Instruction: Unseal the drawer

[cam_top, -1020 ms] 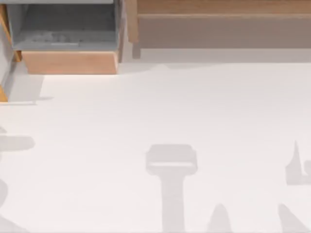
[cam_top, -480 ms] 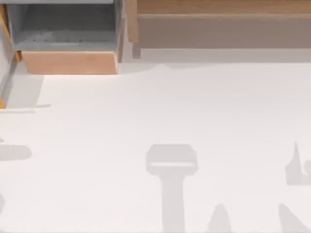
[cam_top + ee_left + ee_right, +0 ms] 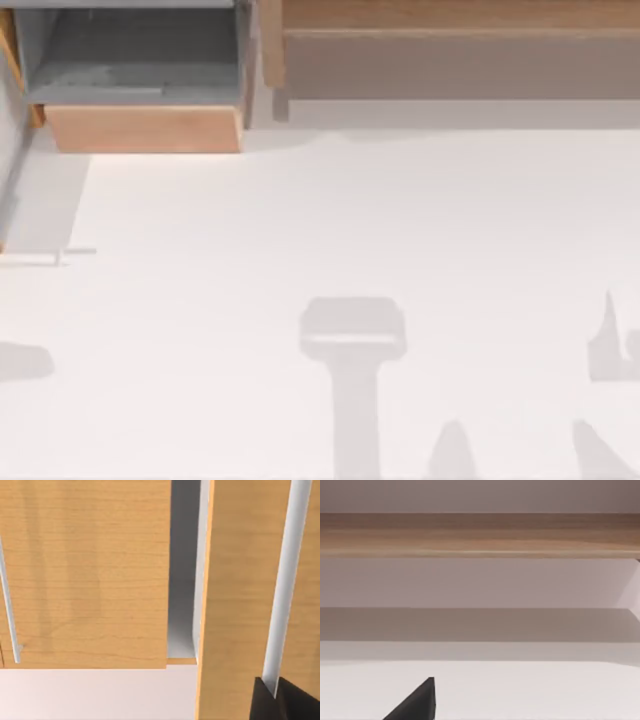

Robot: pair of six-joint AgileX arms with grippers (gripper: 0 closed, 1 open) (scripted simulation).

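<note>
In the left wrist view my left gripper (image 3: 274, 697) is shut on the white bar handle (image 3: 284, 580) of a light wooden drawer front (image 3: 240, 595). That front stands forward of the neighbouring wooden front (image 3: 85, 570), and a grey gap (image 3: 182, 565) shows between them. In the top view, a thin sliver of this drawer's handle (image 3: 78, 251) shows at the table's left edge. An open compartment (image 3: 145, 128) at the back left shows its grey inside. One dark fingertip (image 3: 417, 704) of the right gripper shows over the white table.
A long wooden shelf (image 3: 450, 18) runs along the back right, also seen in the right wrist view as a wooden shelf (image 3: 480, 534). Arm shadows (image 3: 352, 340) lie on the white table (image 3: 330, 220) at the front.
At the top view's left edge the held drawer's handle and wooden corner have slid toward the table's front. The shadow at the left has moved the same way. Everything else is still.
</note>
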